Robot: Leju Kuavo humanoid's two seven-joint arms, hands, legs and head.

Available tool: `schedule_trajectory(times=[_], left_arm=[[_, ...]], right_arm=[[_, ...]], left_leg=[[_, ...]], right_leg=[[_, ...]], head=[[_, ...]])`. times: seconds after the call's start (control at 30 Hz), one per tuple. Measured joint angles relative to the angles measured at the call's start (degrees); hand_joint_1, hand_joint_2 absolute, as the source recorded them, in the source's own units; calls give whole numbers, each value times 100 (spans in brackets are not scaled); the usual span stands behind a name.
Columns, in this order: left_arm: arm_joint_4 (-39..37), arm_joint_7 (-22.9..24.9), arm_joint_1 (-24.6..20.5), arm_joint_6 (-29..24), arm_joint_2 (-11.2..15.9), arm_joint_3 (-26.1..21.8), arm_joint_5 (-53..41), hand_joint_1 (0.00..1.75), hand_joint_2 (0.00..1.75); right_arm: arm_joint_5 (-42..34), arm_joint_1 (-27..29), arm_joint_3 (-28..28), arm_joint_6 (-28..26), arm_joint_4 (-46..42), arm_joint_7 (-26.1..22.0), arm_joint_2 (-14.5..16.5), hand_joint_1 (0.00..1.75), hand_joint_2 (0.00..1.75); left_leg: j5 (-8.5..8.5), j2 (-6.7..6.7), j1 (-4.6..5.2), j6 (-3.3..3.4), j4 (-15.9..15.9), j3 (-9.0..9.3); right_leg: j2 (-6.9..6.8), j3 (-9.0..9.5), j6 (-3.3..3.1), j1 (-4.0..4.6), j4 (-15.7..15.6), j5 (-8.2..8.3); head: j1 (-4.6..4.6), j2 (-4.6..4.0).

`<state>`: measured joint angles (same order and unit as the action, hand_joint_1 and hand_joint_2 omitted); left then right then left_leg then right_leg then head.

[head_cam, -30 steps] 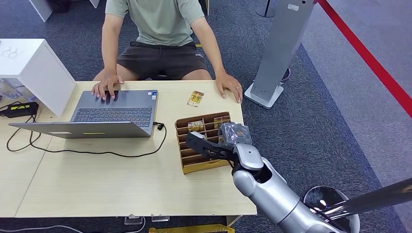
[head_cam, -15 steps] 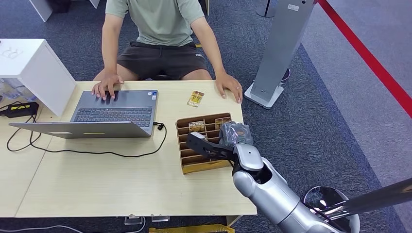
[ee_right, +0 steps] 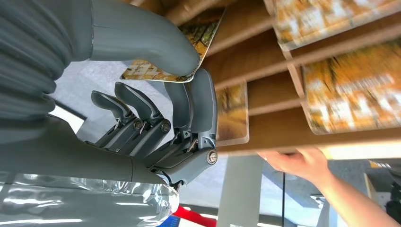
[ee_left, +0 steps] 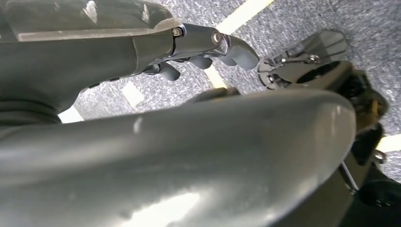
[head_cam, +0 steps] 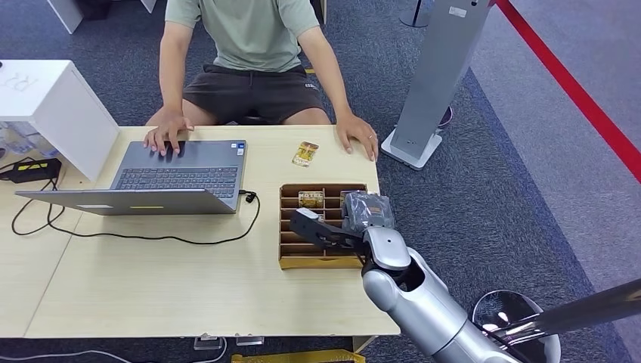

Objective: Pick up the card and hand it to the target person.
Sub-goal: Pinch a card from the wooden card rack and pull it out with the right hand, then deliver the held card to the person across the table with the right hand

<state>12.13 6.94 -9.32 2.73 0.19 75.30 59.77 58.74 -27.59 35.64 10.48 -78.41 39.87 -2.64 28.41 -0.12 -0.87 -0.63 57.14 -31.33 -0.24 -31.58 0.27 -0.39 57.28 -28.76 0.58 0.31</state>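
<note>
Carpet point(head_cam: 499, 189), blue-grey with a red stripe, surrounds a pale wooden table point(head_cam: 151, 287) where a person point(head_cam: 249, 45) sits at the far edge behind a laptop point(head_cam: 162, 178). Near the right edge, the right hand point(head_cam: 355, 219) reaches into a slotted wooden card holder point(head_cam: 291, 261), thumb and finger pinching a yellow-orange card point(ee_right: 161, 73) at its slot; its print is unreadable. The left hand point(ee_left: 208, 45) hangs with fingers curled, grasping nothing.

Light wooden table point(head_cam: 151, 287) carries an open laptop point(head_cam: 178, 175) toward its far left, a slotted wooden card rack point(head_cam: 317, 227) by the right edge, one loose card point(head_cam: 305, 153) near the far edge.
</note>
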Motion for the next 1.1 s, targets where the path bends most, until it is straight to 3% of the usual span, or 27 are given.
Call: schedule_trajectory(times=[0.17,0.43,0.7,0.87,1.1], left_arm=[[-5,9,30,35,43,134,-229,0,0],[-6,94,-7,61,48,420,-561,0,0],[-8,122,-36,168,48,689,-775,0,0],[-8,136,-55,214,22,750,-825,0,0],[-8,158,-132,265,-27,824,-830,0,0]], right_arm=[[-244,-445,120,-152,-40,-18,5,175,175],[-705,-1764,532,-530,106,-390,213,175,175],[-1225,-2737,876,-1273,1475,-1353,689,175,175],[-1319,-2929,962,-1697,2361,-1801,966,175,175],[-1306,-3005,1064,-2061,3660,-2066,1284,175,175]], left_leg=[[-2,0,0,-2,-1,-1],[-5,-1,0,-4,0,-2],[-5,-3,0,-4,-1,-11],[-5,-4,0,-4,0,-11],[-5,-5,0,-4,0,-10]], right_leg=[[0,-2,0,0,4,0],[-3,-2,-1,0,6,1],[-5,-7,-1,0,7,1],[-7,-7,-1,0,7,1],[-7,-9,-1,0,7,1]], head=[[-26,0],[-20,0],[-22,0],[-18,0],[-22,0]])
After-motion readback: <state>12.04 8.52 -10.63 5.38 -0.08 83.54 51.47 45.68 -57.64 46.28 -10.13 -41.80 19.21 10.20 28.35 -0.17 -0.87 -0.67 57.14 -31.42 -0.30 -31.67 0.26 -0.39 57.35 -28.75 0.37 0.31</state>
